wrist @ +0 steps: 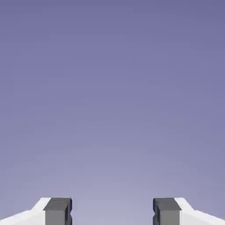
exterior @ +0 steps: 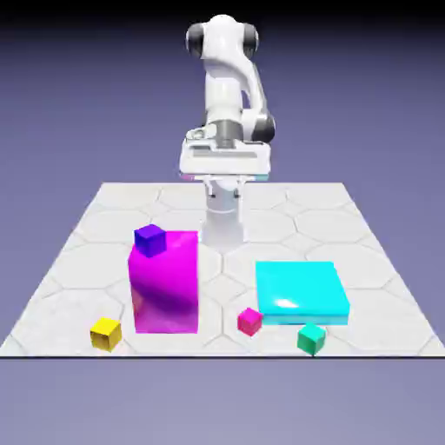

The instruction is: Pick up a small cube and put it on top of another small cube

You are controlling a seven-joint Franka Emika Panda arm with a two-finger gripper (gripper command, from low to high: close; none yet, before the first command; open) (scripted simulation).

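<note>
Clutter begins at the exterior view's left with a yellow cube [exterior: 106, 334], which I'd leave alone; a low swing of the arm could knock it. Next comes the tall magenta block [exterior: 164, 291], and at the left end of its top I see the purple cube [exterior: 150, 240], the one I must stack on. That perch worries me most: it looks close to the block's edge, so a nudge or an off-centre release could tip it off, along with whatever I set on it. Carrying too low could also ram the block's side.

Near the middle, well back from the cubes, the gripper [wrist: 112, 211] hangs over the far part of the table [exterior: 224, 339] with its fingers spread apart and nothing between them. My hand view gives only backdrop, so driving in on that picture alone would be blind.

Right of the block, the pink-red cube [exterior: 249, 322] rests on the table, my piece to pick up. The cyan slab [exterior: 302, 291] lies just beside it, and a finger coming down crooked could land on that. Farther right sits the green cube [exterior: 311, 339], close enough that I might grab it by mistake if I misjudged my aim.
</note>
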